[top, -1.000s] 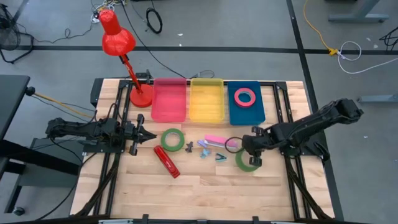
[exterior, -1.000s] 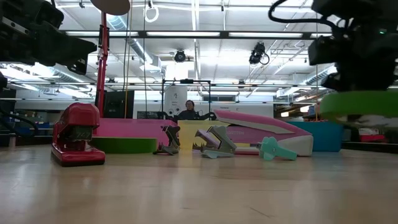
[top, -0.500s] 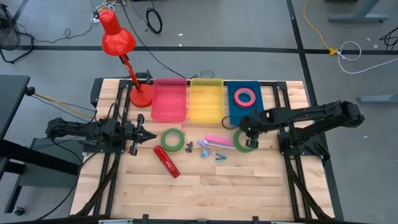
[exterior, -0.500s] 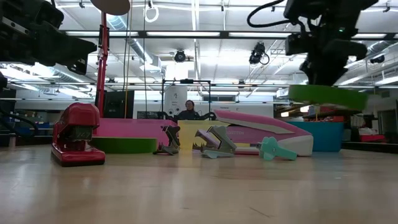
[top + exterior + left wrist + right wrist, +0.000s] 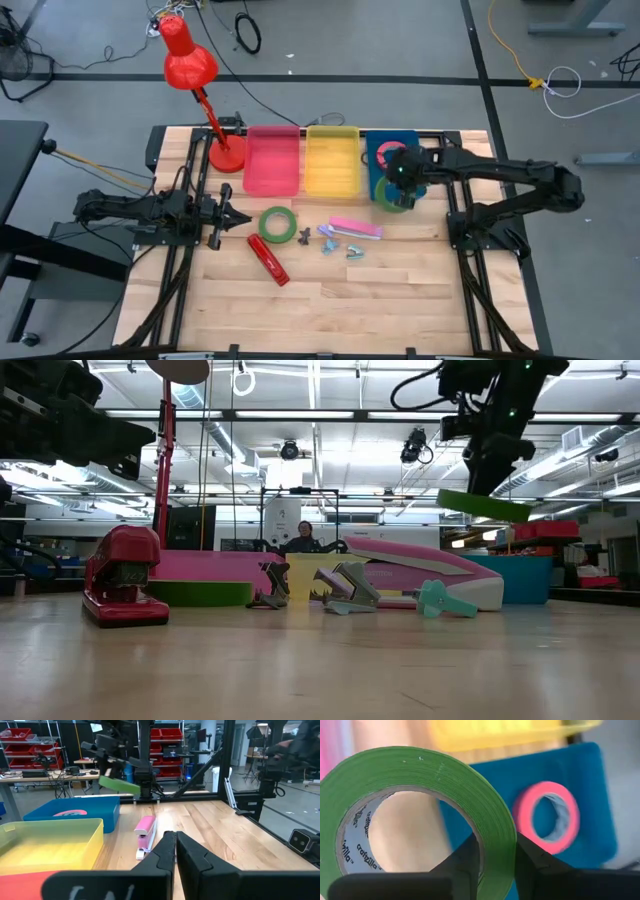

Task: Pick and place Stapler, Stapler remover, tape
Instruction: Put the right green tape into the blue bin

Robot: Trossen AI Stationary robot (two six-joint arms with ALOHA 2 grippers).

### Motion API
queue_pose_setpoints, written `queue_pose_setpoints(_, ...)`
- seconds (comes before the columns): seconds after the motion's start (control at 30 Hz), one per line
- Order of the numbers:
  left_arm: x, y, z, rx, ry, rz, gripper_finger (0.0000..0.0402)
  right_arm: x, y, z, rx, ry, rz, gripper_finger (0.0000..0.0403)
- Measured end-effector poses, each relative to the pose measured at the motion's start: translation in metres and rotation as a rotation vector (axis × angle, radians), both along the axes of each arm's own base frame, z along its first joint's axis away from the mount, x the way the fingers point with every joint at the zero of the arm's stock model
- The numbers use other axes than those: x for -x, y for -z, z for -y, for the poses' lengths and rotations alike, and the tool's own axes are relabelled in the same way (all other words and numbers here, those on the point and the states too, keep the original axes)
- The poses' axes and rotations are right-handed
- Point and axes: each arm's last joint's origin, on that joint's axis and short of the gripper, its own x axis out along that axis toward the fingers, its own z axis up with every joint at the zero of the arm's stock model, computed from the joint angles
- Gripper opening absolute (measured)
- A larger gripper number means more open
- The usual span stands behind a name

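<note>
My right arm reaches across toward 10 o'clock, its gripper (image 5: 396,186) clamped on a green tape ring (image 5: 391,195), held tilted above the near edge of the blue bin (image 5: 412,182). My left gripper (image 5: 243,217) waits at the table's 9 o'clock, fingers closed, empty. I count three tapes: the held one, another green ring (image 5: 277,224) on the wood, a pink ring (image 5: 548,816) in the bin. Two staplers: red (image 5: 268,259), pink (image 5: 356,228).

Bright even overhead lighting, ceiling strips (image 5: 300,415) glaring (low view); right wrist background blurred.
</note>
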Motion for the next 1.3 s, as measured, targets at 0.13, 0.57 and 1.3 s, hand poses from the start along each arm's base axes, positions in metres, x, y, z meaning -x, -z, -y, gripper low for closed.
queue_pose_setpoints(0.13, 0.0, 0.0, 0.0, 0.0, 0.0, 0.001, 0.0021, 0.005, -0.001, 0.016, 0.075, 0.058, -0.023, 0.0082)
queue_pose_setpoints(0.57, 0.0, 0.0, 0.0, 0.0, 0.0, 0.0, 0.0021, 0.018, -0.005, 0.073, 0.226, 0.23, 0.013, 0.0082)
queue_pose_setpoints(1.3, 0.0, 0.0, 0.0, 0.0, 0.0, 0.0, 0.0021, -0.003, 0.058, 0.115, 0.041, 0.208, -0.135, 0.0082)
